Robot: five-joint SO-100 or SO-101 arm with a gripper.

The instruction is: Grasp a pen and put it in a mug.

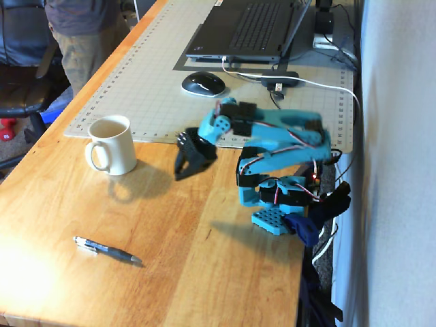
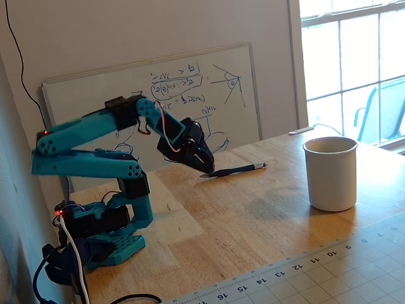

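The pen point(image 1: 107, 251), lying flat on the wooden table point(image 1: 204, 272) well apart from the mug point(image 1: 110, 145), looked light, stiff and slippery, best pinched mid-barrel; the raised gripper point(image 1: 179, 169) held nothing, its jaws shut.

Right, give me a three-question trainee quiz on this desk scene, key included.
1. True or false: the pen is already inside the mug.
2. Multiple choice: in a fixed view, the computer mouse rests on
A) the bare wood
B) the gridded cutting mat
C) the laptop
3. Fill in: the hand hangs above the table, holding ____.

Key:
1. False; the pen lies flat on the wood, apart from the mug.
2. B
3. Nothing; the pen lies untouched on the table, well away from the hand.
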